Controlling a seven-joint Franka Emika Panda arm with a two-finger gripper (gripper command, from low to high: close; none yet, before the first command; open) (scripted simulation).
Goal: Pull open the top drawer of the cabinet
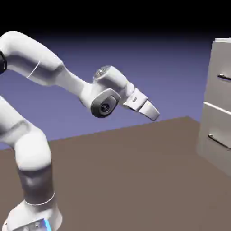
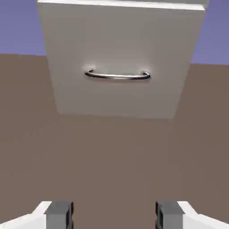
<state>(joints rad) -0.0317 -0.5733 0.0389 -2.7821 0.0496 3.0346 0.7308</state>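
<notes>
The gripper point(image 1: 153, 111) hangs above the brown table point(image 1: 126, 171) and points a little downward toward the cabinet point(image 1: 216, 103), which stands well apart from it at the right side of the exterior view. The jaws are spread wide and nothing is between them; in the hand view the two grey fingertips point(image 2: 59, 214) show at the bottom edge with only bare table surface in the gap.

Ahead of the jaws, far beyond their tips, stands the light-grey cabinet front. In the exterior view the top drawer point(image 1: 222, 72) is higher than the gripper, and its thin handle point(image 1: 224, 78) is a dark line at the picture's edge. Below it there is a second drawer point(image 1: 215, 131) with its own handle point(image 1: 219, 141). Both fronts seem flush with the cabinet body, so the top drawer is closed.

In the hand view, one flat grey front point(image 2: 120, 58) with a curved silver bar point(image 2: 117, 75) lies straight ahead, centred between the two fingertips but well apart from them. I cannot tell which drawer this front is.
</notes>
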